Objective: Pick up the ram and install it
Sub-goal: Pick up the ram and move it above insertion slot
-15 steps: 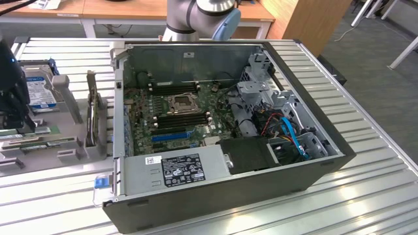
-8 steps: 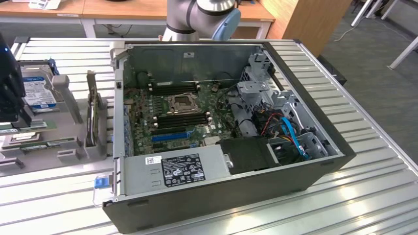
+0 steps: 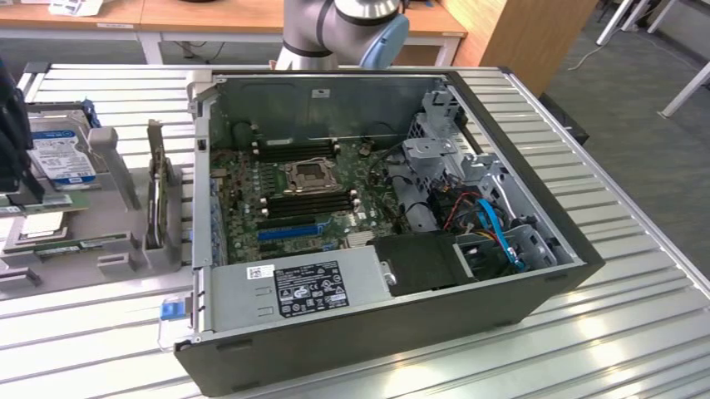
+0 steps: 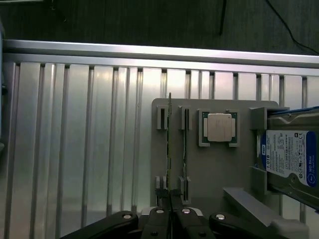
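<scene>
- One gripper [image 4: 170, 213], black and two-fingered, is seen in the wrist view. Its jaws are drawn almost together and pinch the near end of the ram's thin edge.
- The ram [image 4: 169, 144], a long, narrow green circuit-board stick, stands on edge. It lines up with a pair of slotted posts on a flat grey fixture plate [image 4: 209, 172].
- Whether the stick's lower edge is seated in those posts or has just lifted clear of them, I cannot tell.
- A second pair of slotted posts sits just beside the stick, on the side towards the processor chip.
- A square silver processor chip [image 4: 220, 127] lies in its own recess on the same plate, near the stick but not touching it.
- A hard drive with a blue-and-white label [image 4: 291, 159] rests in a cradle at the plate's far side, beyond the chip.
- The plate lies on a slatted silver metal table [image 4: 75, 149].
- In the exterior view, an open black computer case [image 3: 332, 362] lies on its side on the table. The fixture plate is beside it, towards the exterior view's left.
- Inside the case, the green motherboard [image 3: 239, 208] carries black memory slots [image 3: 311, 204] and a blue plastic expansion slot [image 3: 291, 233].
- The ram is on the fixture side, well apart from these slots.
</scene>
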### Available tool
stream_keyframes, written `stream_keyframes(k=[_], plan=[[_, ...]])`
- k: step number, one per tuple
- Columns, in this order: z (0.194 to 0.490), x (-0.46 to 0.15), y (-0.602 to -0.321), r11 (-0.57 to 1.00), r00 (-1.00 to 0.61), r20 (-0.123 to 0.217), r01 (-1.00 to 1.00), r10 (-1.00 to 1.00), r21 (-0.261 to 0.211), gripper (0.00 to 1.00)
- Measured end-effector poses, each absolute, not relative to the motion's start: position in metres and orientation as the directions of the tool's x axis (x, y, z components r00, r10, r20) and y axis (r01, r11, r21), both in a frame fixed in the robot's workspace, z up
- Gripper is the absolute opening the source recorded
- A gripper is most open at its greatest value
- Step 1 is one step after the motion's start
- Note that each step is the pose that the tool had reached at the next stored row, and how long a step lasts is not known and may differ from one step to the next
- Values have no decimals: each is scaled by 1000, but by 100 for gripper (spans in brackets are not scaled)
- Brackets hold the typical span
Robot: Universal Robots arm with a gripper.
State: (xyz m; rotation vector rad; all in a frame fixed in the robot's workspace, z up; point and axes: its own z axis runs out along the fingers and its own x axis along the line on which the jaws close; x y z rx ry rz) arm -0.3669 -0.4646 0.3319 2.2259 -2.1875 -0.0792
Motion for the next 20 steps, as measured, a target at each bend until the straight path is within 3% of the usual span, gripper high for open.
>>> stream_keyframes(k=[20], plan=[[383,-367,-465,-16,15,-22,-999,-1000,50,12]])
